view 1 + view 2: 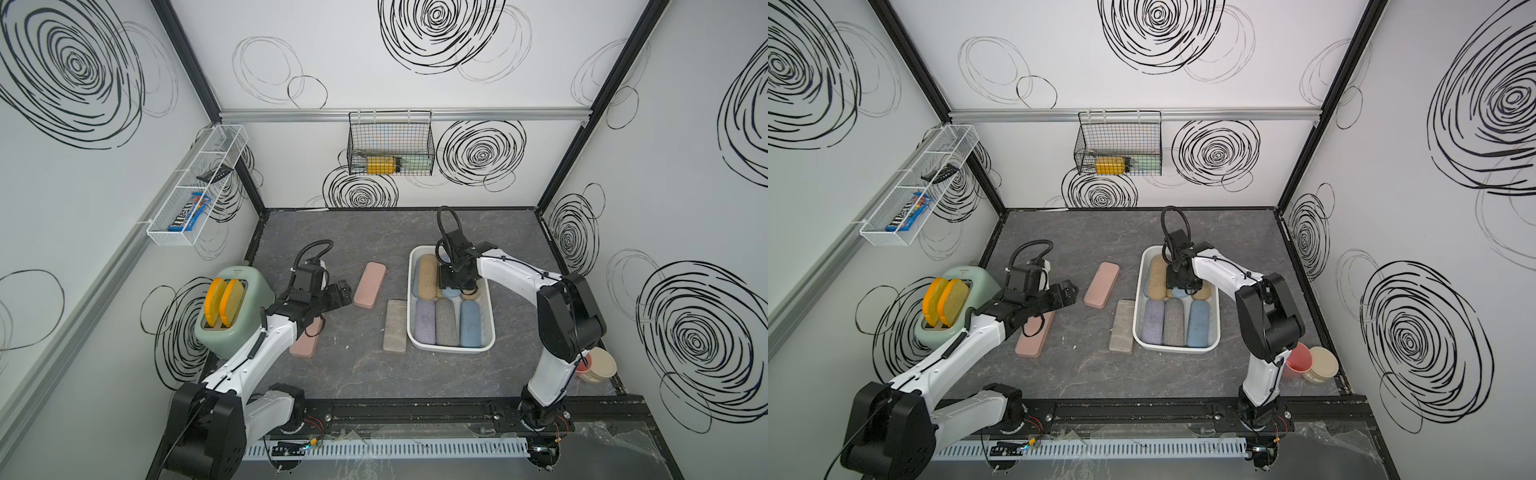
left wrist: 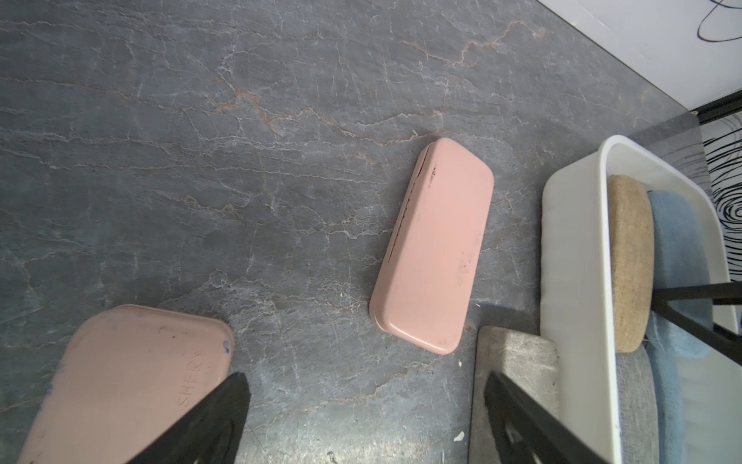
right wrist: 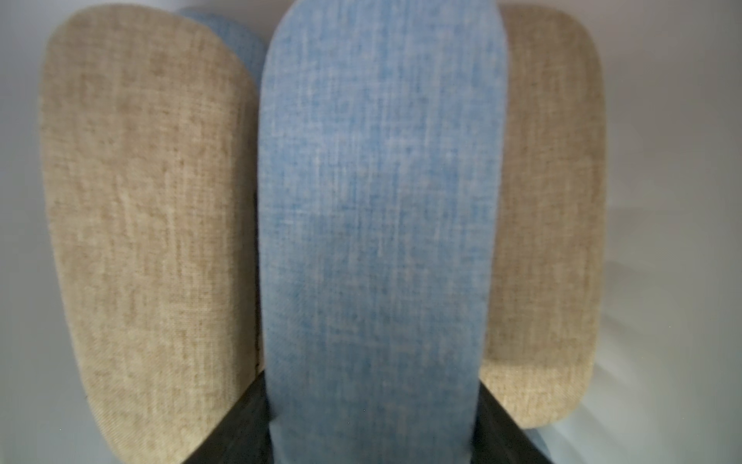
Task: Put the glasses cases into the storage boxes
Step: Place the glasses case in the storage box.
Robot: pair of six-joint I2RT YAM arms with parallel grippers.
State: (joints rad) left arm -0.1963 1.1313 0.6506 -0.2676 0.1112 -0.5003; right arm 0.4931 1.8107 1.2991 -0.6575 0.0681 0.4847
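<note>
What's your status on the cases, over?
Left hand open, empty. Right hand grips blue case over bin. Far pink, near pink, grey case on table. Left arm overhangs near pink.

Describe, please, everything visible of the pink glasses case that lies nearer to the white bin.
This pink case is a smooth oblong with rounded corners, like hard plastic. It is closed; a seam runs along one long side, and dark scuffs mark its top. It lies flat on the grey marbled table, touching no other case, nor the white bin.
</note>
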